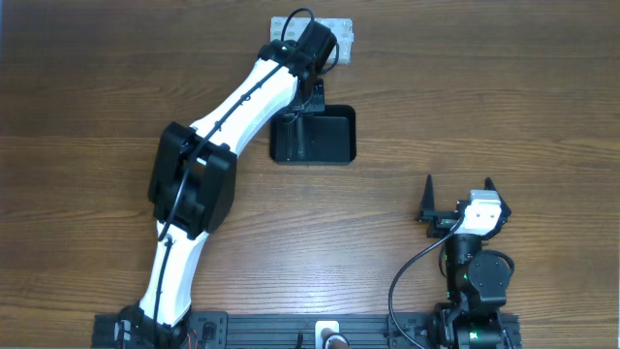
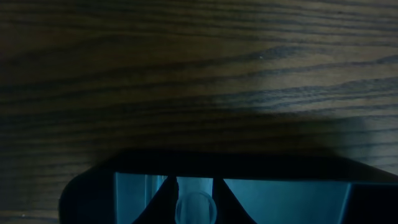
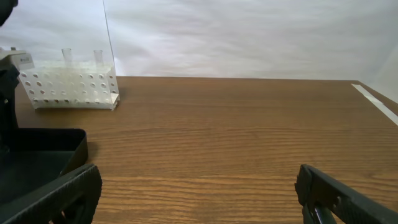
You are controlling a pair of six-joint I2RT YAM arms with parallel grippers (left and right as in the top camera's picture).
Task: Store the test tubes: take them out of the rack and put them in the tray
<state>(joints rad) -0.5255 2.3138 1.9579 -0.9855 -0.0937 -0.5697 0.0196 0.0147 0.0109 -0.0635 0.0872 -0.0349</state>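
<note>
Clerk: Layout?
Inspector: Tabletop (image 1: 504, 97). The left arm (image 1: 242, 107) is stretched across it to the tray (image 1: 334, 145), with the rack (image 1: 345, 41) just beyond.
Clerk: Fingers?
Inspector: Left fingers (image 2: 163, 206) clamped on a tube (image 2: 194, 210). Right fingers (image 1: 427, 199) apart, well away from both.
Clerk: Finding?
Inspector: The tube hangs inside the tray's outline, close to one wall — a release there should land it. Its long axis I cannot tell. Two tubes (image 3: 66, 56) stand in the rack, nearer the left arm.

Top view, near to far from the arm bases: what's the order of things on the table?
right gripper → tray → rack
</note>
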